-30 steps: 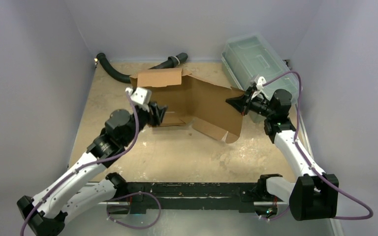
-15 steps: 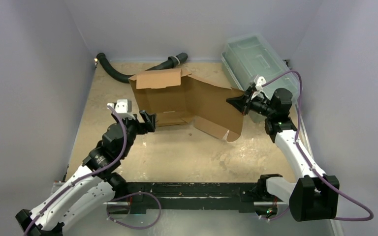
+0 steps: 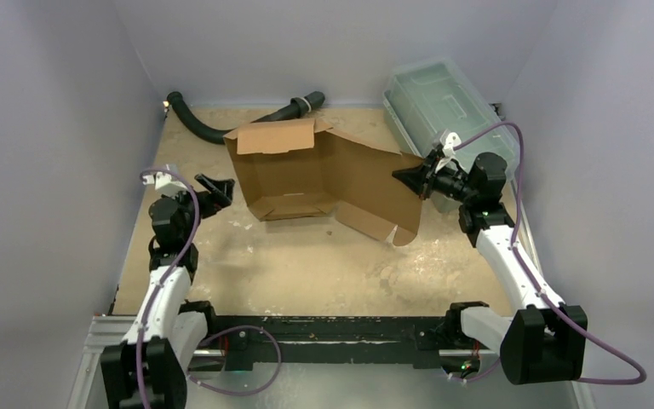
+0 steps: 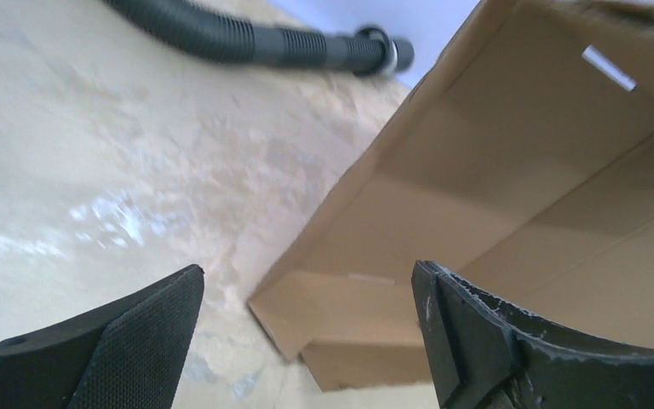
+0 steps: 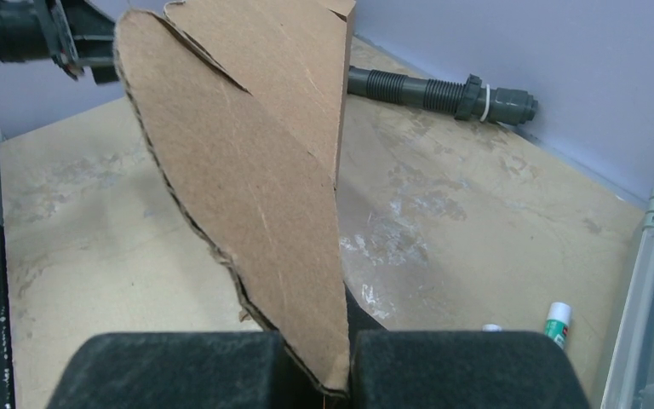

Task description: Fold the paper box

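Observation:
The paper box (image 3: 324, 175) is a brown cardboard sheet, partly raised, at the table's middle back, with its left end resting on the table and its right panel lifted. My right gripper (image 3: 410, 178) is shut on the right panel's edge (image 5: 264, 196), which stands upright between the pads (image 5: 170, 368). My left gripper (image 3: 215, 189) hovers just left of the box's left corner (image 4: 306, 307), open and empty, not touching the cardboard.
A black corrugated hose (image 3: 221, 128) lies along the back wall behind the box. A clear greenish lidded bin (image 3: 443, 106) stands at the back right, close behind my right gripper. A small glue stick (image 5: 555, 320) lies beside the bin.
My left gripper let go of the box's left front part, opened wide and drew back to the left. The right gripper kept its hold and did not move.

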